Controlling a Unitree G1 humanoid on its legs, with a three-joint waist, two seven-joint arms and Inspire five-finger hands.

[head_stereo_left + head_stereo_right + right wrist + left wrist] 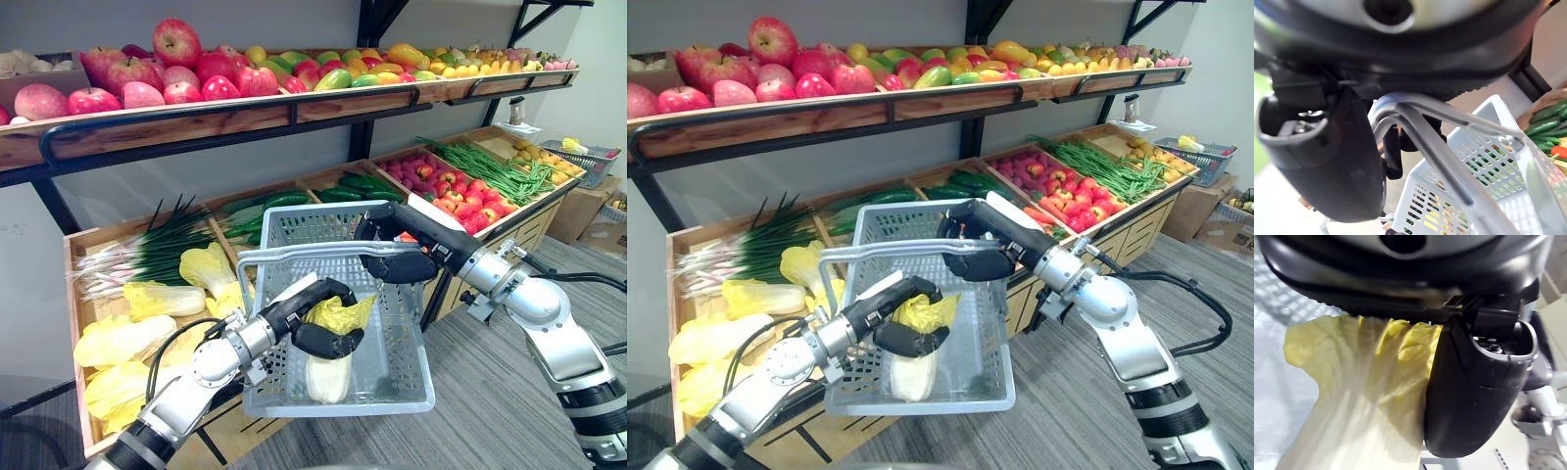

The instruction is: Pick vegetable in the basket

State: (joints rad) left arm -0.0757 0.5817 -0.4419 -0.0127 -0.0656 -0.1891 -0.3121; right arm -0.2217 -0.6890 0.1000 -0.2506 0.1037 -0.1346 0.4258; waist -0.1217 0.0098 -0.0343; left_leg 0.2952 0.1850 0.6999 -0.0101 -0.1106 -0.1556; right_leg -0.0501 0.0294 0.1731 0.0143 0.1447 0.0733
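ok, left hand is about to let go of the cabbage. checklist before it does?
1. Left hand curled round the cabbage: ok.
2. Cabbage inside the walls of the basket, white end pointing down: ok.
3. Right hand curled round the handle, carrying the basket: ok.
4. Cabbage's lower end resting on the basket floor: cannot tell.
5. Left hand free of the handle for pulling out: cannot tell, the bars pass close above it.
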